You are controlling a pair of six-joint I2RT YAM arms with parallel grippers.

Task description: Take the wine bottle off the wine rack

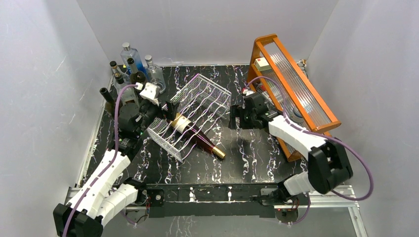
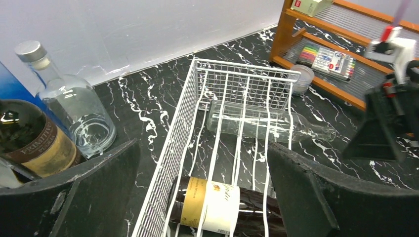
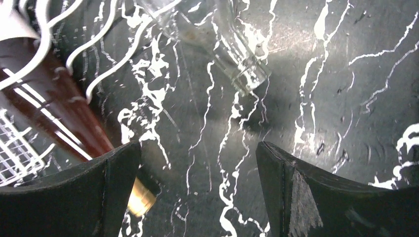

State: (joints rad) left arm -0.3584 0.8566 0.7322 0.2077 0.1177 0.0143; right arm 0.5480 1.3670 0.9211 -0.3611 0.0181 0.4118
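My left claw (image 2: 202, 147) is spread wide and holds nothing. It hangs over one end of the rack, with the thick end of the wine bottle lying low between its fingers. My right claw (image 3: 197, 148) is just as wide and just as empty, and it hovers above the table (image 1: 247, 158) on the rack's other side.

The white wire rack (image 1: 202, 101) sits askew in the middle of the table. The dark wine bottle (image 1: 181, 123) lies on its side in a near cradle row, label up. Its neck pokes out through the wires toward the right claw. A clear bottle (image 2: 247, 123) lies in a row farther back, so I have to be careful which neck I go for. On the right wrist camera the dark neck runs just beside the left finger, and its gold cap (image 3: 141, 198) peeks out past that finger's edge.

I judge this to be the approach. Nothing is gripped and the bottle is not yet out. Next I would shift the right claw sideways until the dark neck sits between its fingers, then close. Then I would draw the bottle out along its own length so it does not snag the wires. The left claw could steady the rack meanwhile.
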